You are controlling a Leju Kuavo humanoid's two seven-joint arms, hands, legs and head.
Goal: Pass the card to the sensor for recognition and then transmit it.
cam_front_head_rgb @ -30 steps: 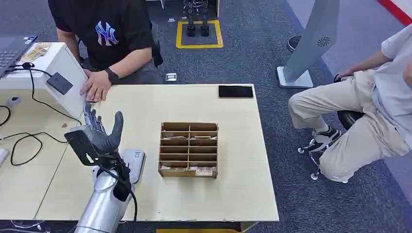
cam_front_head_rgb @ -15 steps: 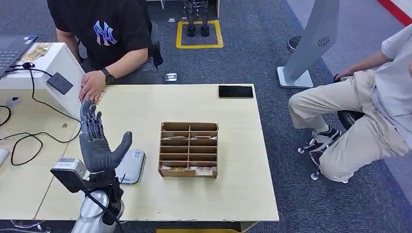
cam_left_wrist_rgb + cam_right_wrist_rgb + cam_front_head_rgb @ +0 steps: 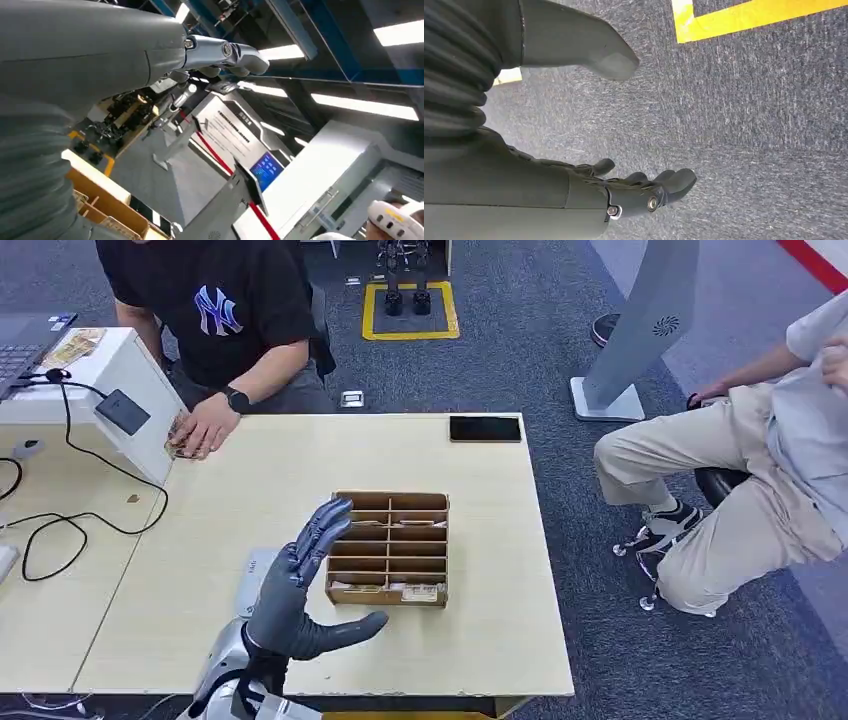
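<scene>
My left hand (image 3: 300, 592) hovers over the table's front, just left of the wooden card organizer (image 3: 389, 547), fingers spread, palm empty. The left wrist view has that left hand (image 3: 150, 52) pointing up at the ceiling, holding nothing. Cards (image 3: 418, 592) lie in the organizer's front row. The dark sensor pad (image 3: 122, 411) sits on the sloped face of a white box (image 3: 120, 370) at the far left. Beside it a person's hand (image 3: 205, 427) rests on a small card-like thing (image 3: 177, 435). My right hand (image 3: 589, 187) hangs over carpet, fingers apart and empty.
A grey flat device (image 3: 252, 575) lies partly behind my left hand. A black phone (image 3: 485, 428) lies at the table's far edge. Cables (image 3: 60, 525) and a laptop (image 3: 25, 345) are at the left. A second person (image 3: 740, 470) sits to the right of the table.
My left hand swung from near the sensor box back and right to the organizer's side, empty throughout. The person's hand shifted slightly and now covers a card-like thing.
</scene>
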